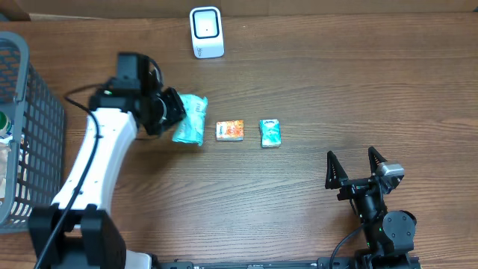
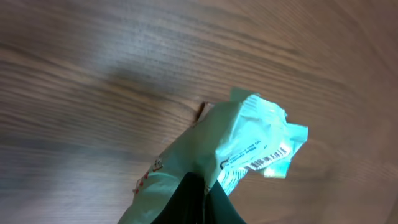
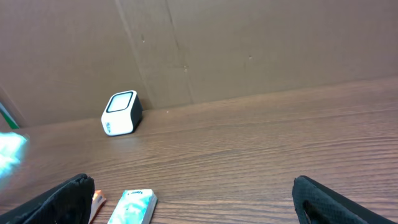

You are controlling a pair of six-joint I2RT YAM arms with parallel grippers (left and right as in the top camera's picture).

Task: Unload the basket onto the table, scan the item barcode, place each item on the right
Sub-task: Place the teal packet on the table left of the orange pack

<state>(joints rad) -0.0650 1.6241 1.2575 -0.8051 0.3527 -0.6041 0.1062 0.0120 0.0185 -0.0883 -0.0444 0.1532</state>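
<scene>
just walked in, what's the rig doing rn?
The left claw is shut on a pale green packet, and its barcode shows in the left wrist view. The white scanner stands at the far edge; the packet is not in front of it. An orange packet and a teal packet lie on the table. The right claw is open, holding nothing.

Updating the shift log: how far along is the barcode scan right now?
Done: the left hand is shut on the pale green packet. In hand: the packet sits beside the row, its barcode visible in the wrist view, well short of the white scanner. Left: setting that packet down beside the orange one. The orange packet and teal packet lie untouched on the table; the right hand is open, holding nothing.
</scene>
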